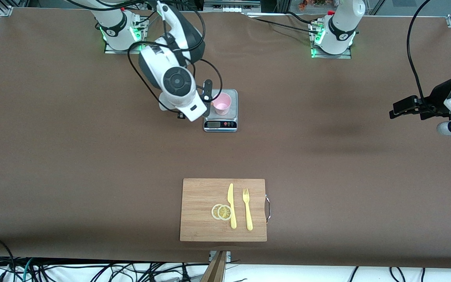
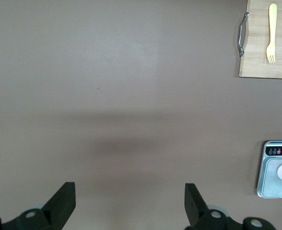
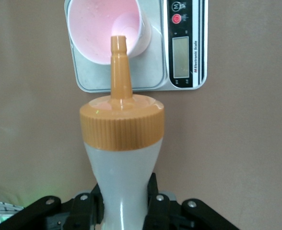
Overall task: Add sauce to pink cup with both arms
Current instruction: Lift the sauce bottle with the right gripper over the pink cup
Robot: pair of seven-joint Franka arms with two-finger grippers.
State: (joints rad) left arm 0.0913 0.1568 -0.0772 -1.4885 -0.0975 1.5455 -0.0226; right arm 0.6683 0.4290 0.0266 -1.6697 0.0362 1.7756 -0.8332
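Looking down from the front view, my right gripper (image 1: 208,102) sits at the edge of the scale (image 1: 220,125), on which the pink cup (image 1: 222,103) stands so that added weight registers; my left gripper (image 1: 399,109) waits over bare table toward its own end. From the left wrist view, its fingers (image 2: 60,201) are spread wide and hold nothing. From the right wrist view, my fingers are clamped on the sauce (image 3: 122,158), its orange nozzle aimed at the cup mouth; the cup appears empty.
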